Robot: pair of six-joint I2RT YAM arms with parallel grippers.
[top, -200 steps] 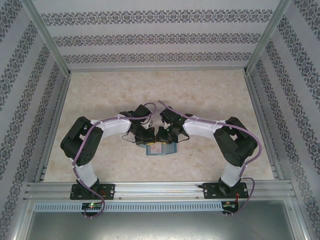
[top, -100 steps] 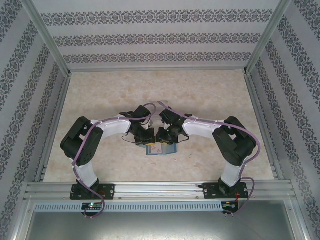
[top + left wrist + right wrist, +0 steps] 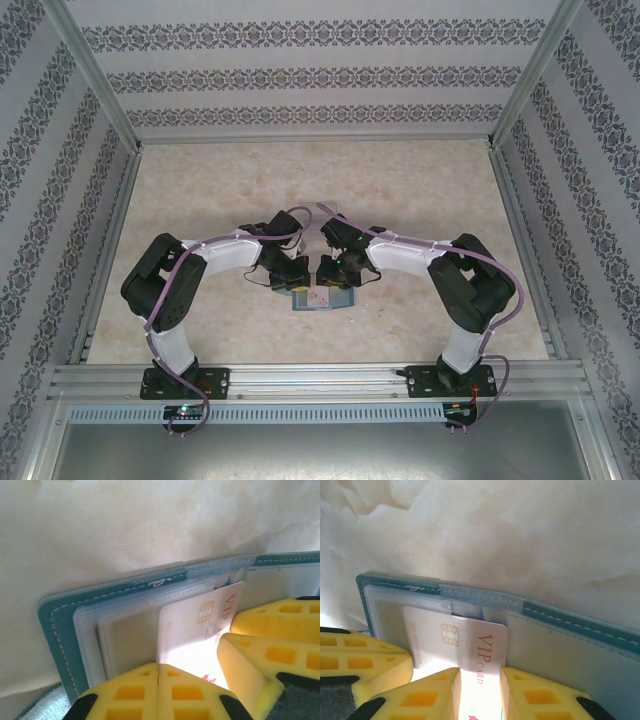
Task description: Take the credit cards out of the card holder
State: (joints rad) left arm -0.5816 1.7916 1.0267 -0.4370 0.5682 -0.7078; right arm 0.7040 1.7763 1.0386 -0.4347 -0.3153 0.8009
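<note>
At the bottom of the left wrist view, the left fingers (image 3: 125, 692) were pressed together, their tips at the near corner of a white credit card (image 3: 187, 625). The right fingers (image 3: 430, 695) stood narrowly parted over that card, its face showing between them. The card jutted partly from a pocket of the open teal card holder (image 3: 52, 630), which lay flat on the desk (image 3: 125, 525).

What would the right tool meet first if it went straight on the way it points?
Probably the white plastic card with red VIP lettering, which lies just ahead of the right tool; depth is unclear.
</note>
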